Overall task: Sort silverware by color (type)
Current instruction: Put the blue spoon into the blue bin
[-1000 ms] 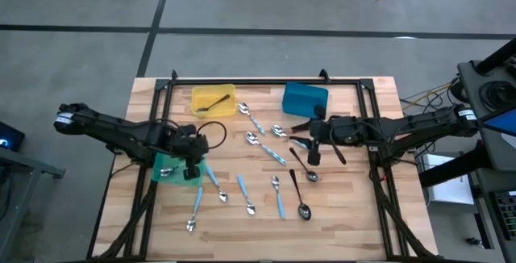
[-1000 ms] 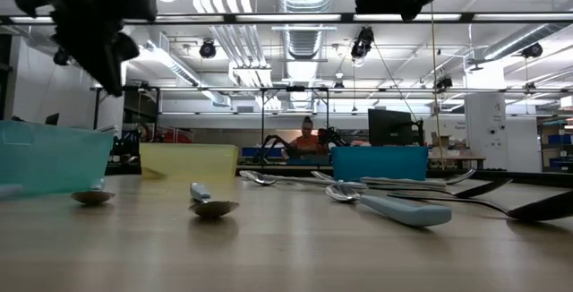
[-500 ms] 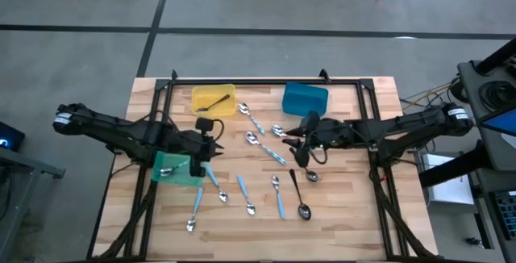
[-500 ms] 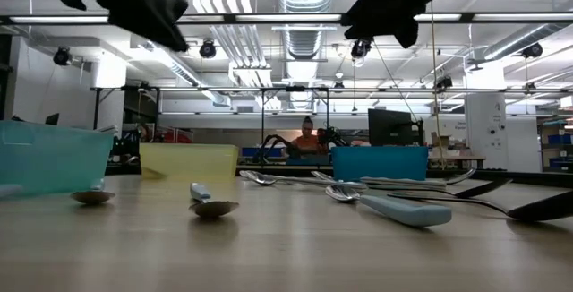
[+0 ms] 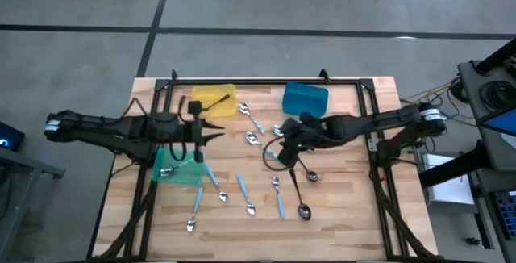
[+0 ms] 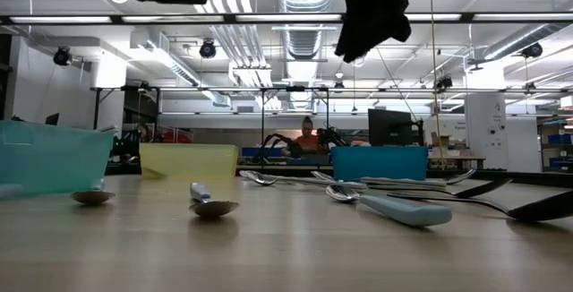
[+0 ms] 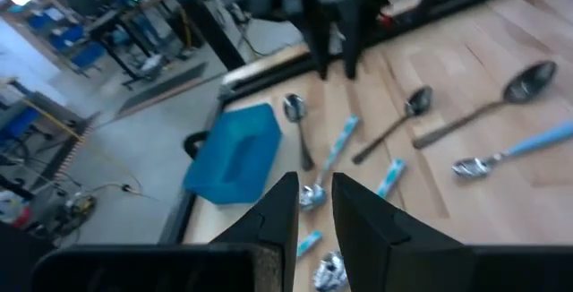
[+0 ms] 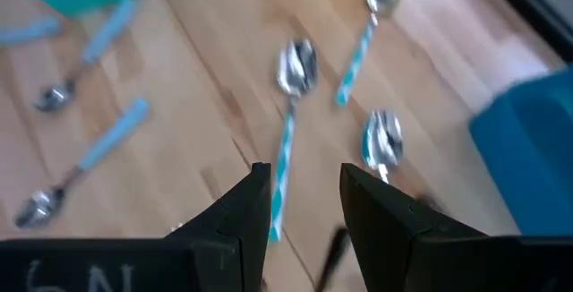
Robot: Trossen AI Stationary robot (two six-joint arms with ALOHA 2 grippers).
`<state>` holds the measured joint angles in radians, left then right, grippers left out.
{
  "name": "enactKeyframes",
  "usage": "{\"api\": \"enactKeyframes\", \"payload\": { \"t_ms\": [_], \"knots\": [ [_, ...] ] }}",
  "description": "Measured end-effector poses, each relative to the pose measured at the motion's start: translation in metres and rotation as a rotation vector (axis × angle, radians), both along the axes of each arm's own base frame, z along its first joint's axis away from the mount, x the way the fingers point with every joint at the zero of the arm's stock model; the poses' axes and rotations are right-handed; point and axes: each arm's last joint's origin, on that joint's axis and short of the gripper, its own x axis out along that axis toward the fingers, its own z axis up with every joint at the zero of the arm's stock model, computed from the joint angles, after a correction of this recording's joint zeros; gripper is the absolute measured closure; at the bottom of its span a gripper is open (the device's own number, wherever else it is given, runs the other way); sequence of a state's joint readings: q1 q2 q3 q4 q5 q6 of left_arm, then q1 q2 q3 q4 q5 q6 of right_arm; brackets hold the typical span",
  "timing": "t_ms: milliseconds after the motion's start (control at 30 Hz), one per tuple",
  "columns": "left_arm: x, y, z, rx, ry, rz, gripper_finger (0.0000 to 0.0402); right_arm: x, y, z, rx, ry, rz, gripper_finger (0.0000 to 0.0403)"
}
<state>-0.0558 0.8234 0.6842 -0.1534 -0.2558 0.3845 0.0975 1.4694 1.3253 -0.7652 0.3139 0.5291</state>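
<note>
The silverware lies scattered on the wooden table (image 5: 347,198): blue-handled spoons (image 5: 266,146) (image 5: 242,193), dark spoons (image 5: 298,194) and all-silver ones (image 5: 276,184). My left gripper (image 5: 219,131) (image 7: 315,211) hangs high between the yellow bin (image 5: 214,100) and the green bin (image 5: 179,166), pointing almost level toward the table's right. It is narrowly open, with nothing between its fingers. My right gripper (image 5: 284,156) (image 8: 304,207) slants down over a blue-handled spoon (image 8: 288,140) at mid-table, open and well above it.
The yellow bin holds a dark spoon (image 5: 211,103). The green bin holds a silver spoon (image 5: 165,170). The blue bin (image 5: 305,98) stands at the far side, right of centre. A black frame (image 5: 266,80) runs along the table's far edge. A person (image 6: 307,138) sits far behind the table.
My left gripper has risen from over the green bin and swung toward the far edge and the table's right, tipping from pointing down to nearly level. My right gripper has moved toward the table's left and tipped down over the mid-table spoons. No silverware has moved.
</note>
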Motion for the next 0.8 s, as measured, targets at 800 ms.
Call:
{"api": "enactKeyframes", "payload": {
  "t_ms": [800],
  "knots": [
    [-0.024, 0.009, -0.019, 0.079, -0.054, 0.138, 0.0349, 0.0, -0.036, -0.018, 0.392, 0.444, -0.419, 0.0278]
  ]
}}
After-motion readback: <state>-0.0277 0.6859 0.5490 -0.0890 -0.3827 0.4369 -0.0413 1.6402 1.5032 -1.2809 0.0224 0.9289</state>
